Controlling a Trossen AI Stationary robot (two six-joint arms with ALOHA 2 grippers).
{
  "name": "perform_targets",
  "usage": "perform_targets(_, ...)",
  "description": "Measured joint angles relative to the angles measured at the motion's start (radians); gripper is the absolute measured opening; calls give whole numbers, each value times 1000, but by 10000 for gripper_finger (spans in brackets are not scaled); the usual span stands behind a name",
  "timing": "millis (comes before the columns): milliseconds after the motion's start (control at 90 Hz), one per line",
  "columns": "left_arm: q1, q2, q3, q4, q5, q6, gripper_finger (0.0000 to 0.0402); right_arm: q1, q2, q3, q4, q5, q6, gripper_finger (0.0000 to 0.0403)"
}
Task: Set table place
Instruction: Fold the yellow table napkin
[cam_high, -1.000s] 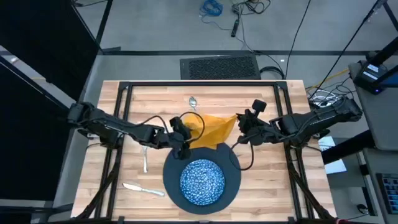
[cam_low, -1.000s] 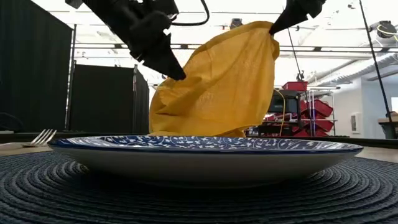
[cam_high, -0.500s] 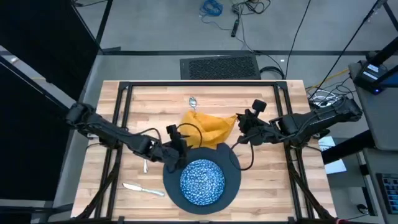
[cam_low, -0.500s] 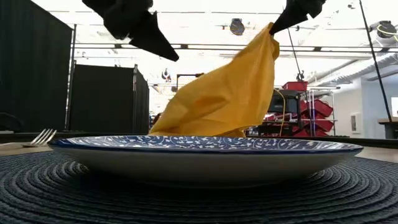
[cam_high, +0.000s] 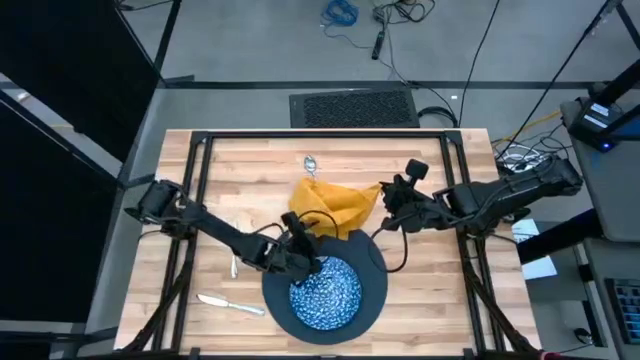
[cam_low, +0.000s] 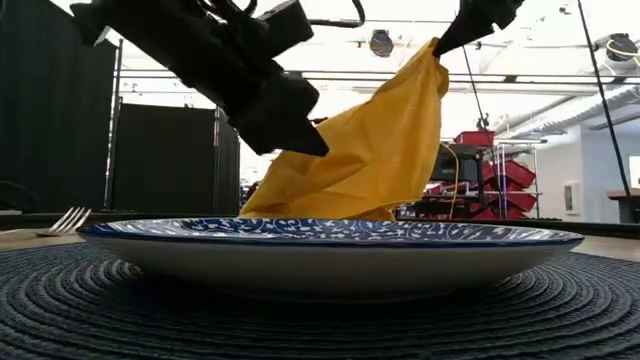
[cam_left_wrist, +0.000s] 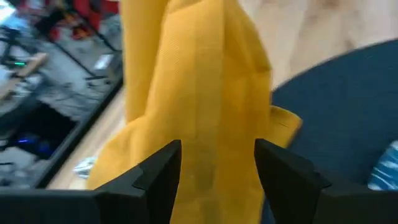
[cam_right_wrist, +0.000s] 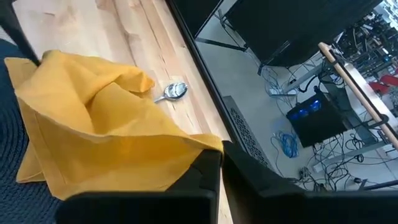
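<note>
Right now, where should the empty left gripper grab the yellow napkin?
Probably the loose low corner of the napkin, on the side away from the right gripper, which pinches the opposite corner high. The cloth hangs slack from there to the table. The left gripper, open, could come from its own side.

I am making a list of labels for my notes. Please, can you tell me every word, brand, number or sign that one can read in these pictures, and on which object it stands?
There is no readable text in any view.
napkin: plain yellow cloth, no print.
plate: only a blue and white pattern, no letters.
red bins in the room behind: any labels are too small to read.
</note>
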Motion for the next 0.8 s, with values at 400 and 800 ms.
perform_targets(400, 55, 14, 12, 0, -78, -28, 189, -7, 0, 0, 1, -17, -7, 0)
perform_targets(800, 136, 14, 12, -30, -139, -29, 189, -7, 0, 0, 1, -17, -7, 0)
